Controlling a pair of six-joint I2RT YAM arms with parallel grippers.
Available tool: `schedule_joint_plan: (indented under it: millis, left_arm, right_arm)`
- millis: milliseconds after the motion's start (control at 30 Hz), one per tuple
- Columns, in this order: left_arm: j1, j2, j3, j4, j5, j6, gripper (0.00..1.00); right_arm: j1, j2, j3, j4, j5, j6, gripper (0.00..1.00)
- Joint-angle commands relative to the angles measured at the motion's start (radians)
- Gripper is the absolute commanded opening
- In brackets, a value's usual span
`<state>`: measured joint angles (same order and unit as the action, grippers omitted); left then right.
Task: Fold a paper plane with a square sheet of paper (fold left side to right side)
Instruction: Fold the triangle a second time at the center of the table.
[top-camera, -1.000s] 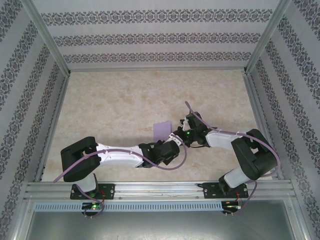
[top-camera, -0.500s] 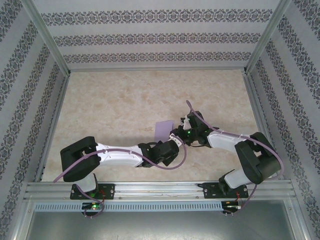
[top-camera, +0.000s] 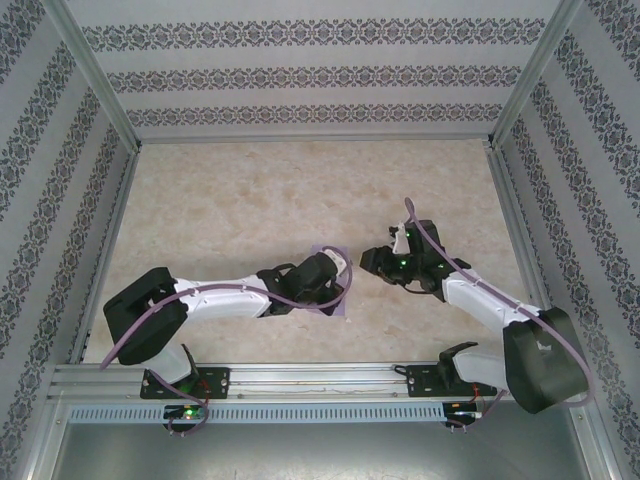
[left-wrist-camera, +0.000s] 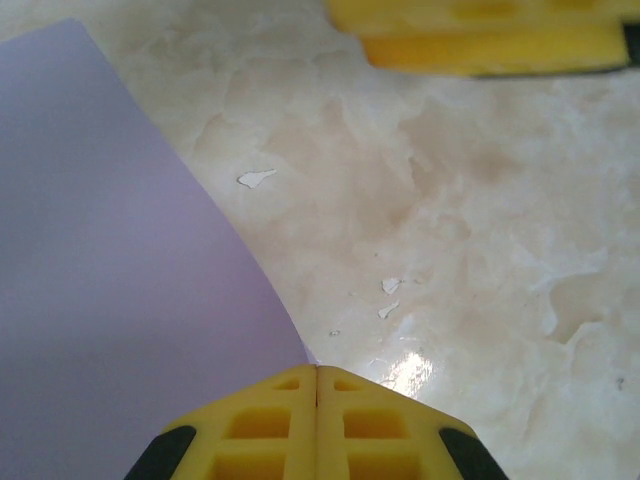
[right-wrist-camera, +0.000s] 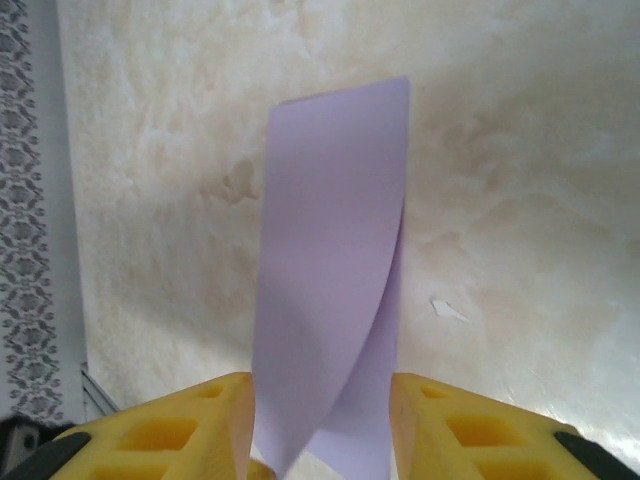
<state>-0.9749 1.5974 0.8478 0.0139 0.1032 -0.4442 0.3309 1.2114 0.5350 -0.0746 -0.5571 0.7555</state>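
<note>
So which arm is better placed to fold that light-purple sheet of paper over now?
Probably the left. The left jaws are shut on the edge of the light-purple square sheet of paper, which curls up off the marbled table. The right jaws stand open, gripping nothing.

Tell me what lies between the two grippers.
Bare table with tiny white flecks, seen in the left wrist view, between left gripper pinching the paper and right gripper.
</note>
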Motion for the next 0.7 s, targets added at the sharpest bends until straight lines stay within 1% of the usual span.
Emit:
schedule_joint_plan:
  millis: [0, 233, 333, 433, 533, 633, 667]
  left_arm:
    - [0.044, -0.022, -0.028, 0.05, 0.111, -0.08, 0.0]
    - [0.106, -0.017, -0.037, 0.085, 0.2, -0.166, 0.0]
    - [0.134, -0.007, -0.045, 0.132, 0.252, -0.215, 0.0]
    - [0.148, 0.004, -0.042, 0.156, 0.281, -0.241, 0.0]
    - [0.152, 0.016, -0.028, 0.151, 0.285, -0.248, 0.0]
    - [0.159, 0.03, -0.025, 0.167, 0.301, -0.272, 0.0]
    - [0.162, 0.033, -0.025, 0.174, 0.308, -0.279, 0.0]
  right_arm:
    - [-0.004, -0.045, -0.022, -0.073, 0.02, -0.045, 0.4]
    - [0.011, -0.112, -0.055, -0.074, -0.024, -0.02, 0.4]
    - [0.028, -0.144, -0.081, -0.065, -0.023, -0.001, 0.44]
    - [0.045, -0.156, -0.101, -0.054, -0.024, 0.013, 0.44]
    - [0.066, -0.152, -0.112, -0.043, -0.027, 0.023, 0.42]
    - [0.098, -0.146, -0.125, -0.014, -0.027, 0.044, 0.35]
    - [0.112, -0.142, -0.129, 0.001, -0.027, 0.056, 0.31]
